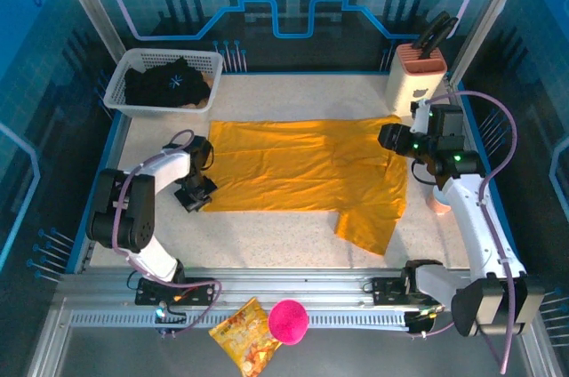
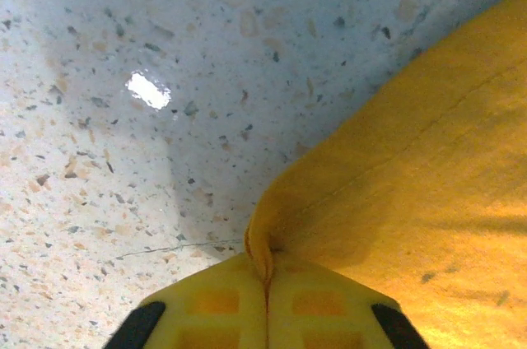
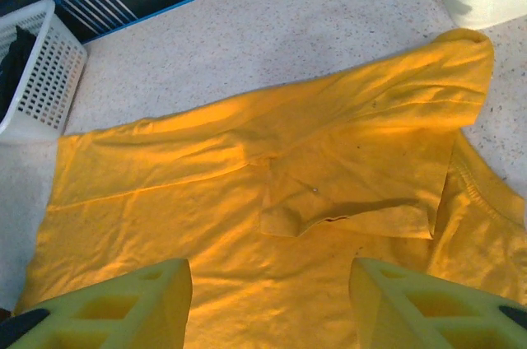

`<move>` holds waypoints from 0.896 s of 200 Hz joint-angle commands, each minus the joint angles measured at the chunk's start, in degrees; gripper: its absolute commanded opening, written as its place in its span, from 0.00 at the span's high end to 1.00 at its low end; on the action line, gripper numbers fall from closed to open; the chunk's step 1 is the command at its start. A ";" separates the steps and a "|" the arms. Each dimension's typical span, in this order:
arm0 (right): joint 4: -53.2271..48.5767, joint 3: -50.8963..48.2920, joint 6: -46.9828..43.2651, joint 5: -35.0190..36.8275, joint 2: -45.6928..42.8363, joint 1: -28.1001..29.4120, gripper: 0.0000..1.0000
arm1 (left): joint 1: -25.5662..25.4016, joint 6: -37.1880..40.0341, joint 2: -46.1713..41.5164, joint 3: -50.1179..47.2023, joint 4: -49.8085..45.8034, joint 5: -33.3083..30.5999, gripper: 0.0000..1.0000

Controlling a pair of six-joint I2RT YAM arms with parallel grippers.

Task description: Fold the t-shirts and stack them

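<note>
1. Mustard-orange tee (image 1: 302,172) lies spread flat across the middle of the table (image 1: 293,244), its hem end toward the left arm and its collar end toward the right arm. One sleeve is turned in over the chest. A flap at the near right corner trails toward the near edge.
2. The left gripper (image 1: 194,195) is closed on the near-left corner of this tee, with a ridge of cloth pinched between its yellow pads.
3. The right gripper (image 1: 391,139) hovers above the collar end with its fingers partly open and nothing between them.
4. The black tee (image 1: 169,85), with its small white starburst, sits bunched in the white basket (image 1: 120,97) at the far left corner, well apart from the orange one.
5. I'd judge the job to be at an early stage. The orange garment is laid out and has at most one sleeve tucked, so the body folds are yet to come. The black one has not left the basket, and no stack exists.
6. I count two t-shirts, one basket and two grippers. A white knife block (image 1: 415,75) stands at the far right. One snack bag (image 1: 246,337) and one pink ball (image 1: 288,320) rest by the rail in front of the arms.
</note>
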 commanded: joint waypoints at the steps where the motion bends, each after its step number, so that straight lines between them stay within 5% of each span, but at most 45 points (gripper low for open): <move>1: -4.02 4.00 -6.97 1.32 -2.96 2.08 0.44 | 0.24 2.08 2.77 0.86 6.35 0.45 1.00; 44: -17.41 13.64 -22.74 6.56 -2.49 7.33 0.42 | 0.24 4.46 -0.88 0.04 7.96 3.00 1.00; 77: -30.98 14.76 -42.11 16.62 0.63 21.45 0.39 | 0.24 7.08 -5.04 0.54 7.44 4.54 1.00; 106: -36.90 3.82 -58.76 31.86 0.69 35.78 0.38 | 0.24 9.67 -7.05 1.12 7.74 6.73 1.00; 123: -41.57 -1.77 -65.33 32.86 -0.93 39.90 0.40 | 0.25 10.99 -7.76 1.38 7.96 7.62 1.00; 160: -42.72 -14.58 -82.48 29.29 -10.64 38.49 0.37 | 0.24 12.42 -9.74 0.85 8.96 9.48 1.00; 179: -44.25 -16.48 -79.42 22.04 -7.79 39.44 0.38 | 0.24 12.55 -10.86 0.34 9.39 10.25 1.00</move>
